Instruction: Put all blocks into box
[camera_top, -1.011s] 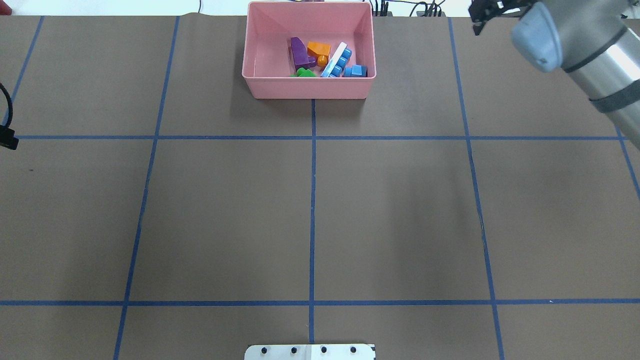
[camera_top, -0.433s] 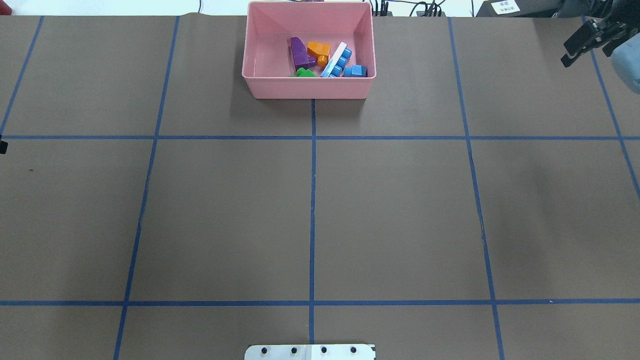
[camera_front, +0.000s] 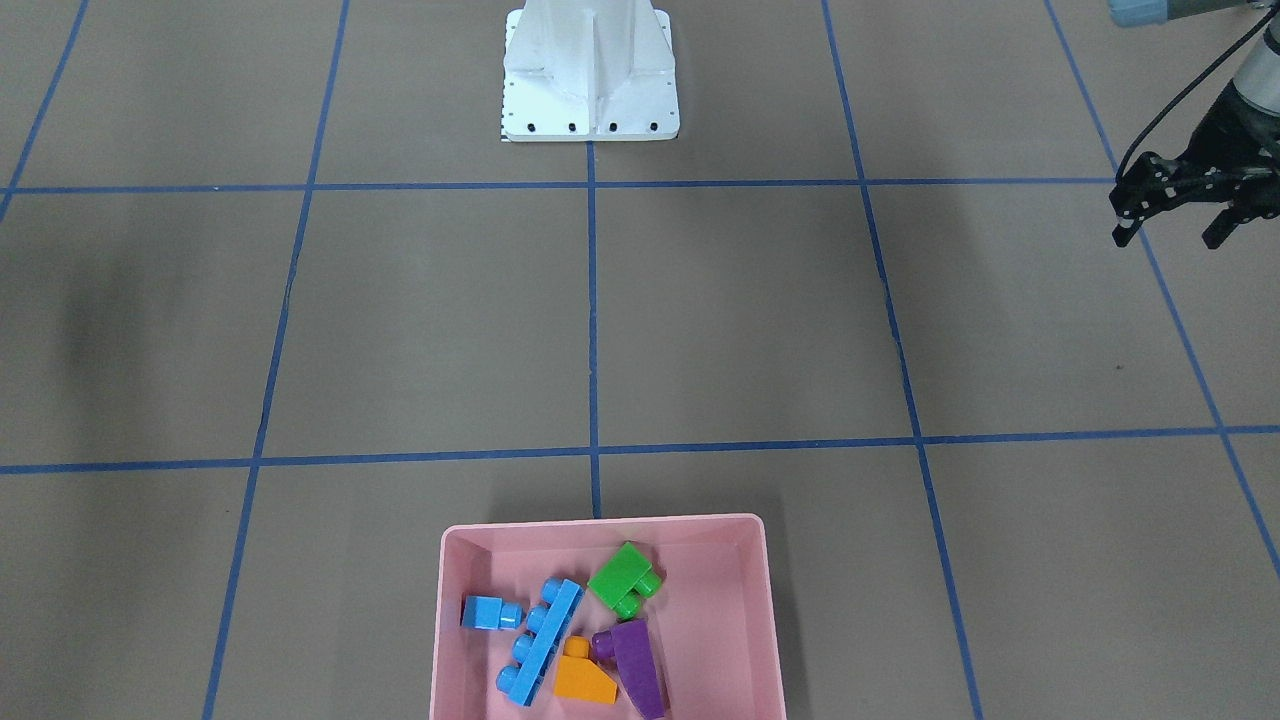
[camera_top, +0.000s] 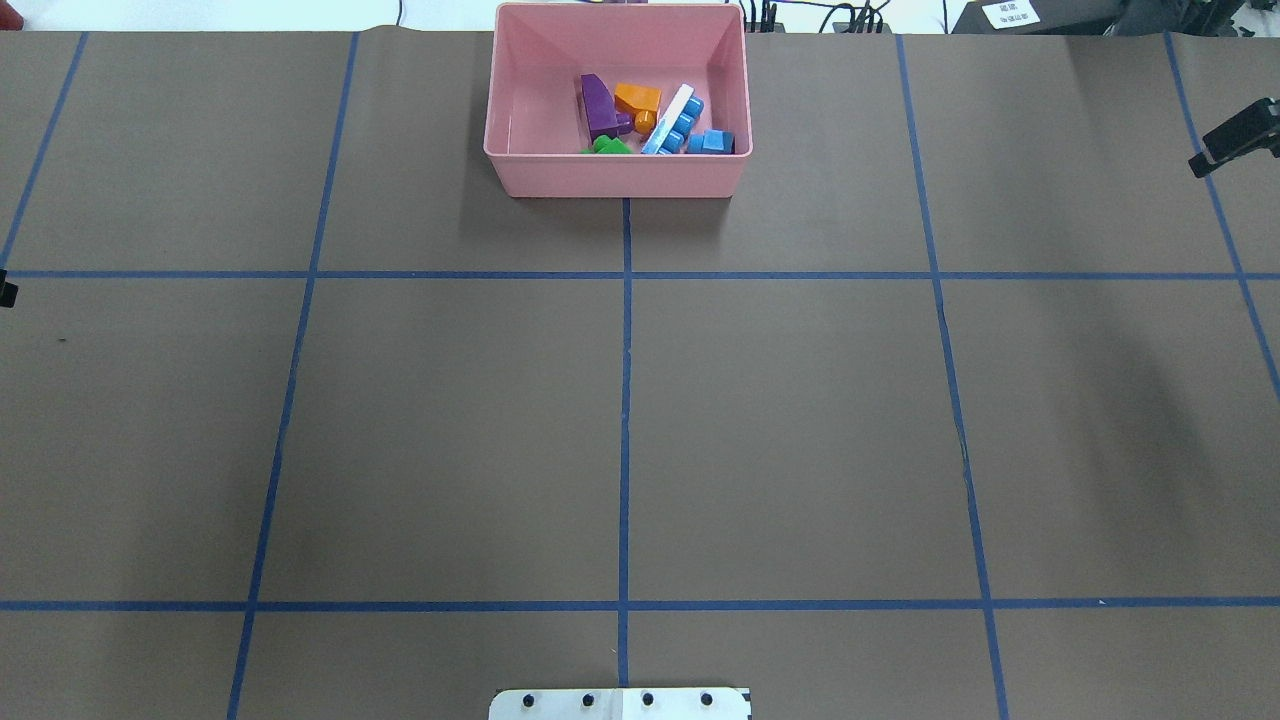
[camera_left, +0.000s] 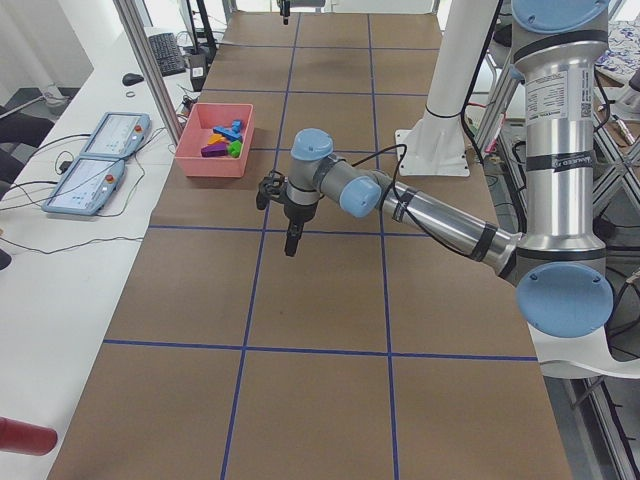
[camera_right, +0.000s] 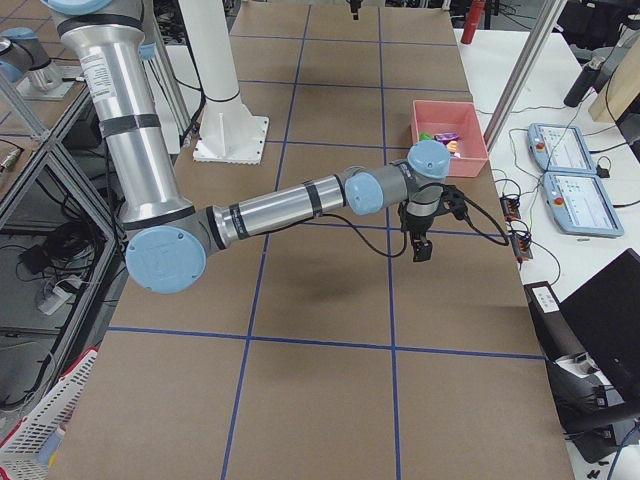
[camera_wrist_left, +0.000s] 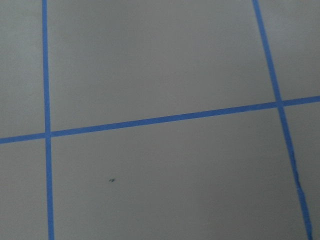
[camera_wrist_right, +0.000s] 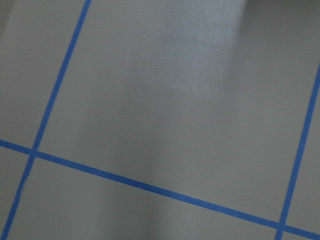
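Exterior front-facing: five blocks (camera_front: 540, 640) inside one pink box (camera_front: 722, 650); left jaws wide apart, right jaws wide apart too.

The left arm (camera_left: 440, 218) reaches out high over the surface (camera_left: 320, 300), its forearm nearly level and its wrist bent so that the left pincer (camera_front: 1168, 232) points down, well apart from the pink box (camera_front: 600, 521), towards the robot's left. Its two fingers (camera_front: 1124, 232) stand spread with nothing between them. The right arm (camera_right: 290, 205) stretches out likewise on the box's other side, and the right pincer (camera_right: 421, 243) hangs downward. The right pincer's fingers are spread wide.
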